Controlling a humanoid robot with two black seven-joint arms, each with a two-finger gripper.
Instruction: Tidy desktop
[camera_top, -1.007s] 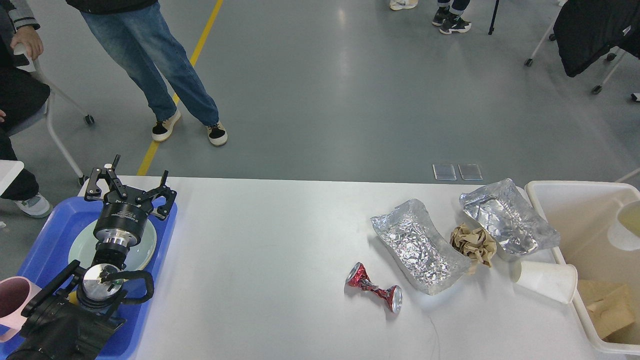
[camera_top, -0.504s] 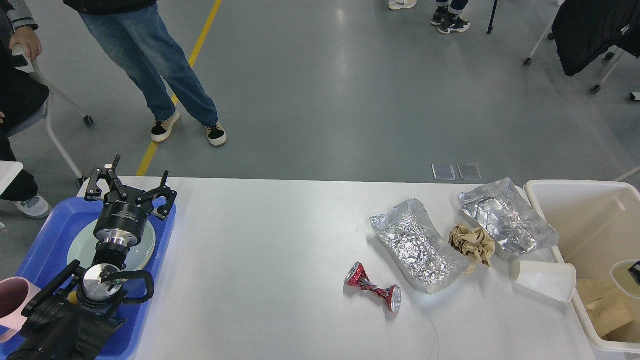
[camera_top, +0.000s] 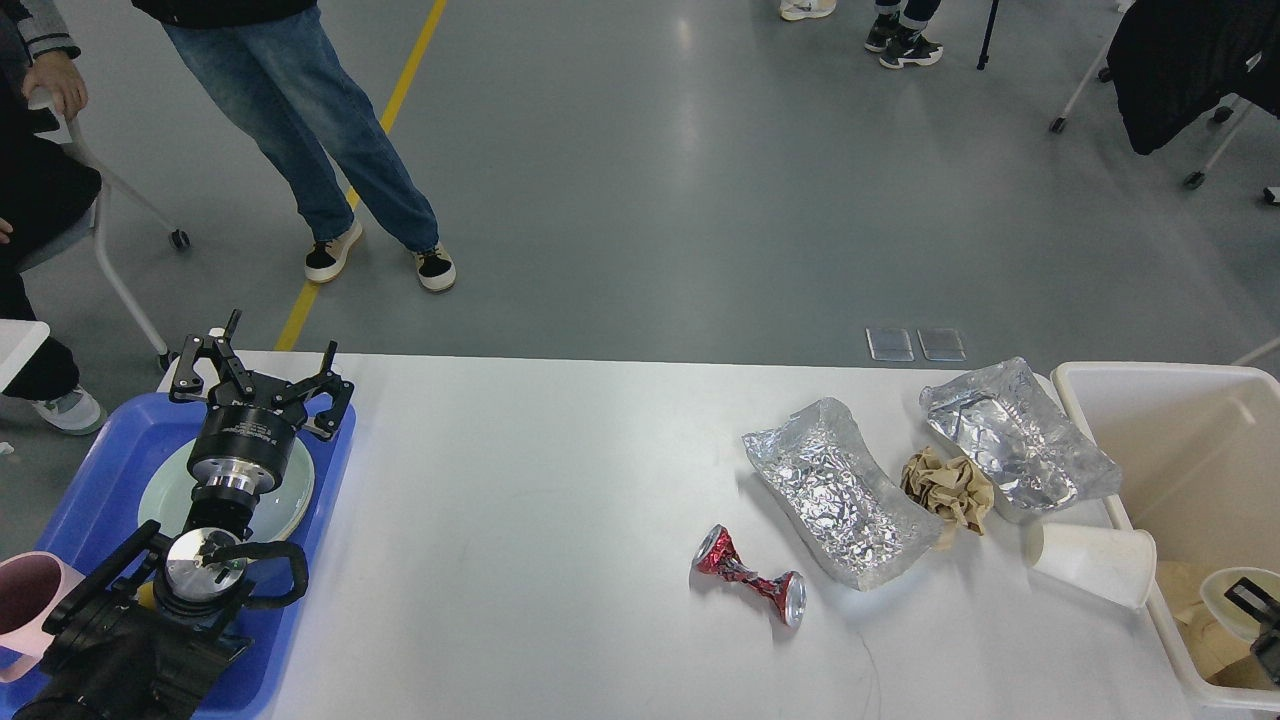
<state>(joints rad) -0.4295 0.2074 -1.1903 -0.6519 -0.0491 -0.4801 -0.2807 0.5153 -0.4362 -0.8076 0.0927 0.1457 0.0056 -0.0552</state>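
Observation:
The white desktop (camera_top: 560, 500) holds a crushed red can (camera_top: 750, 577), two crumpled foil trays (camera_top: 840, 495) (camera_top: 1015, 445), a wad of brown paper (camera_top: 945, 487) between them and a white paper cup (camera_top: 1092, 562) lying on its side. My left gripper (camera_top: 265, 375) is open and empty above the blue tray (camera_top: 90, 480). Only a black tip of my right gripper (camera_top: 1258, 615) shows, at the right edge inside the cream-white bin (camera_top: 1150, 420). It touches the rim of a pale cup (camera_top: 1228, 585) low in the bin; its grip is hidden.
The blue tray at the left carries a pale green plate (camera_top: 290, 495) and a pink mug (camera_top: 25, 600). Brown paper lies in the bin. People stand and sit beyond the table's far left edge, with a wheeled chair (camera_top: 120, 290).
The pale cup has dropped from high over the bin to low inside it, and my right gripper's tip has come into view beside it. My left arm has not moved.

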